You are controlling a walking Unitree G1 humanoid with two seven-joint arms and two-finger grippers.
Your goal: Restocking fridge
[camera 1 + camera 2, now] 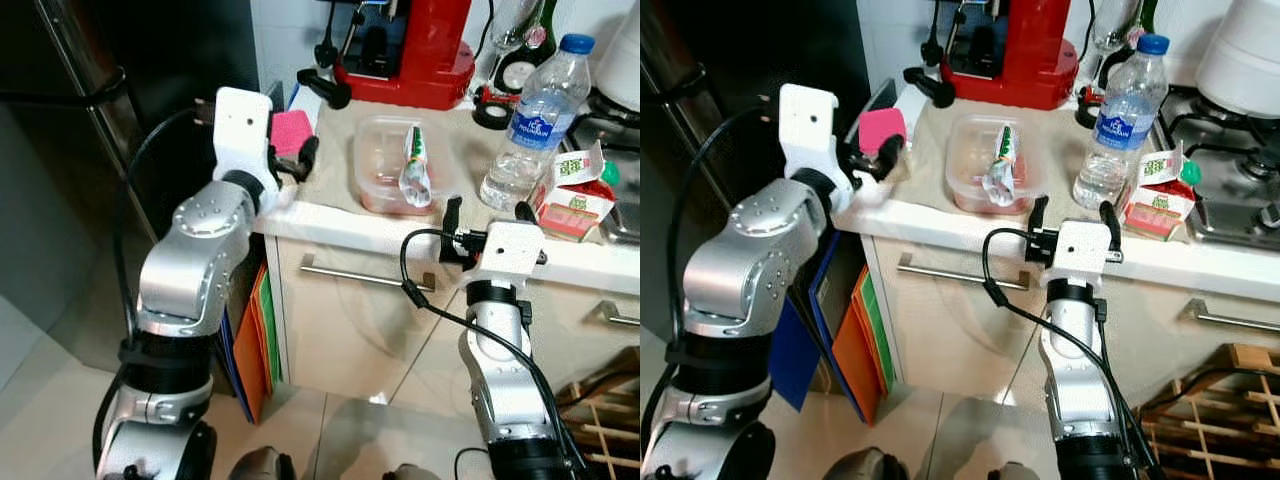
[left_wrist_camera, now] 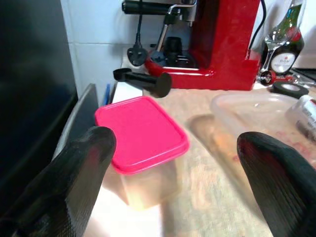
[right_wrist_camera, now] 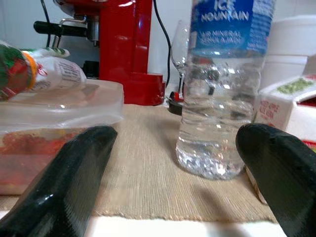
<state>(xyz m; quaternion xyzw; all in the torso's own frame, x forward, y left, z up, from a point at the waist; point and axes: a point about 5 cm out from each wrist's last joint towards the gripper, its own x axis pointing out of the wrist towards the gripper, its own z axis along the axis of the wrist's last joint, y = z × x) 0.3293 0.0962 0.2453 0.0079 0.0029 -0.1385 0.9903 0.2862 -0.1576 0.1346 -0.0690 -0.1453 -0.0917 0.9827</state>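
Now both end effectors gape at the counter's front edge: left end effector faces the pink-lidded tub, right end effector the water bottle, which could topple if nudged.

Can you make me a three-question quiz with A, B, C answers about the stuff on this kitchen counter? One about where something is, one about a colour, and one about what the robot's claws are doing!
1. Where does the water bottle stand?
A. Between the clear food container and the carton
B. Inside the container
C. On the floor

2. What colour is the small box's lid?
A. Blue
B. Pink
C. Yellow

3. How are the left gripper's jaws?
A. Shut on the box
B. Shut on the bottle
C. Open

Answers: 1 A, container on one side, carton on the other. 2 B, bright pink in the left wrist view. 3 C, fingers spread apart before the box.
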